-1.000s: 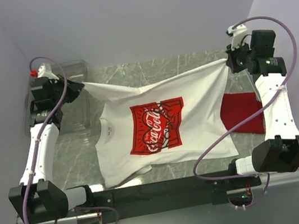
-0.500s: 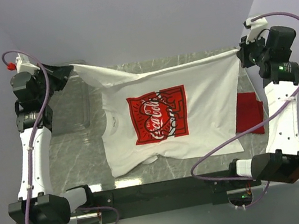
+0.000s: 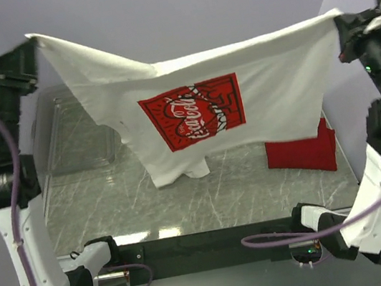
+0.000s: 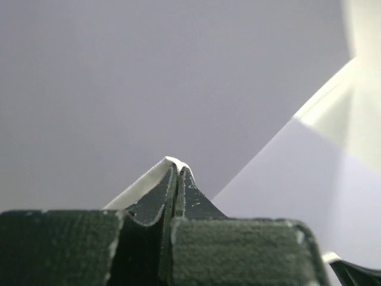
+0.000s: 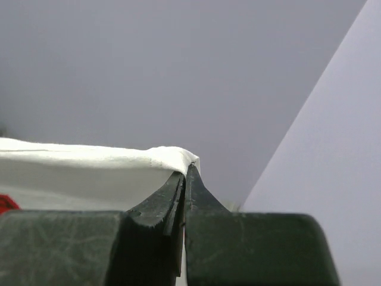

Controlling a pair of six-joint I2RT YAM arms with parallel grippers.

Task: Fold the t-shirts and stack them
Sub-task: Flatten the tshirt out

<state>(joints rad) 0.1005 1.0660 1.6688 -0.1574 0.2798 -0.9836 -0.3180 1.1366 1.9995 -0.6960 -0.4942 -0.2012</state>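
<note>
Your left gripper [image 4: 177, 171] and right gripper [image 5: 187, 171], each pinched shut on a thin corner of the raised white t-shirt [image 3: 277, 93], could lose it if you pull tauter.

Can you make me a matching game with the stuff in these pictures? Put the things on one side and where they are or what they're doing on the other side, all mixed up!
Things:
1. white t-shirt
2. red t-shirt
3. clear bin
4. left gripper

Where or what:
A. lying on the table, at the right
B. shut on a corner of white cloth
C. hanging in the air, spread wide
D. standing at the table's far left side

Pairs: 1-C, 2-A, 3-D, 4-B
</note>
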